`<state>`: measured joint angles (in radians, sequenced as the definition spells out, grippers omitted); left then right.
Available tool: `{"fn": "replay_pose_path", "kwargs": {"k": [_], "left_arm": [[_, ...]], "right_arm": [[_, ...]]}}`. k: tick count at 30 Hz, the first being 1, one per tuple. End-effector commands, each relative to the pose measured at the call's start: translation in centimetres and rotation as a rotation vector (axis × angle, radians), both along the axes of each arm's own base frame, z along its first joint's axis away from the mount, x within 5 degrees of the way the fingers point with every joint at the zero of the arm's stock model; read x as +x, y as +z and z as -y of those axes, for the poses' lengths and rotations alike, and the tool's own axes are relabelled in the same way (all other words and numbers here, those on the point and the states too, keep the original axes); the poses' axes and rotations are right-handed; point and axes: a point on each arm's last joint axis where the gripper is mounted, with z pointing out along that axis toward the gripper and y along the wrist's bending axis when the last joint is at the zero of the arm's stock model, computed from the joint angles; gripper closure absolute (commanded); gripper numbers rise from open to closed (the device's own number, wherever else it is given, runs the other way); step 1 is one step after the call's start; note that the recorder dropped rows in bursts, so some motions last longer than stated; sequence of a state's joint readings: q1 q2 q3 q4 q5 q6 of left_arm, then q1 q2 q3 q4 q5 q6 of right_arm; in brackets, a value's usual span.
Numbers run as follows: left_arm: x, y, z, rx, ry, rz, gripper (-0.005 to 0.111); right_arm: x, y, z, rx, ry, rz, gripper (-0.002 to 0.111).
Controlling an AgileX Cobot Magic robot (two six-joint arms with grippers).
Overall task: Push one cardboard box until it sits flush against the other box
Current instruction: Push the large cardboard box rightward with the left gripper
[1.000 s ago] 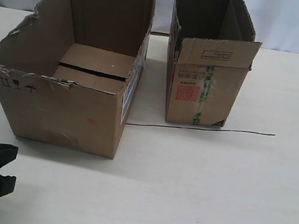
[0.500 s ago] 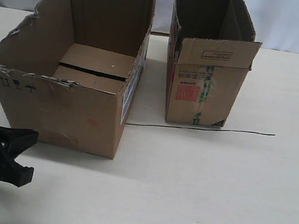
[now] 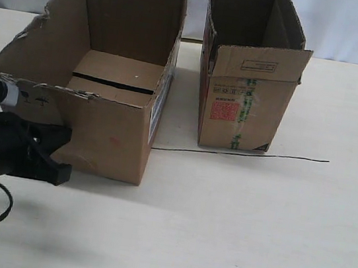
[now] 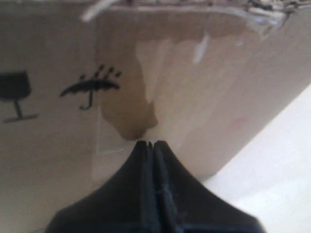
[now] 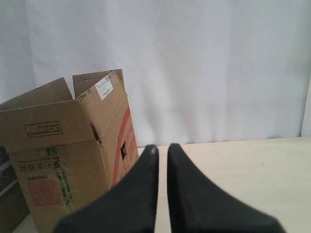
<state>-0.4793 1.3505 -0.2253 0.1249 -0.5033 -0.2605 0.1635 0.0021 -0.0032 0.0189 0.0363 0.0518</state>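
One black wire [image 3: 296, 158] lies beside tall box [image 3: 262, 112]; a gap parts the boxes. Wide box [image 3: 111, 144]: torn rim, black symbols. Left gripper [image 4: 149, 143] closed, tips at its wall; right gripper [image 5: 163, 147] all but closed, empty.

Two cartons are counted: one cardboard box [image 3: 109, 134] with a torn rim, and one other box [image 3: 248, 117], narrower. One red label [image 3: 224, 110] is counted on the narrower one. Two printed symbols are counted up close on the torn one: one glass symbol [image 4: 14, 94], one umbrella symbol [image 4: 92, 86]. Two grippers are counted: one left gripper [image 3: 66, 155], one right gripper [image 5: 162, 148]. One thin black wire [image 3: 243, 154] and one table [image 3: 251, 237] are counted.
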Motion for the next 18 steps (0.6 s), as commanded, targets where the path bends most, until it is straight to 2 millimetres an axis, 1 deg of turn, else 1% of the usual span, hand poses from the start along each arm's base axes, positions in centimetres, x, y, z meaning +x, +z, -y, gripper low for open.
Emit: {"fn": "replay_pose_path", "kwargs": {"k": [1, 7, 15, 18], "left_arm": [[1.2, 0.0, 0.8, -0.002, -0.003, -0.001, 0.107], [1.8, -0.4, 1.1, -0.001, -0.004, -0.008, 0.107], [2.1, 0.0, 1.3, -0.015, -0.016, 0.048, 0.107], [3.1, 0.5, 1.8, -0.007, -0.015, 0.046, 0.107]], "right_arm": [[0.0, 0.0, 0.0, -0.008, 0.001, 0.009, 0.103], [0.0, 0.0, 0.0, -0.008, 0.001, 0.009, 0.103], [0.0, 0.0, 0.0, -0.008, 0.001, 0.009, 0.103], [0.0, 0.0, 0.0, -0.008, 0.001, 0.009, 0.103]]}}
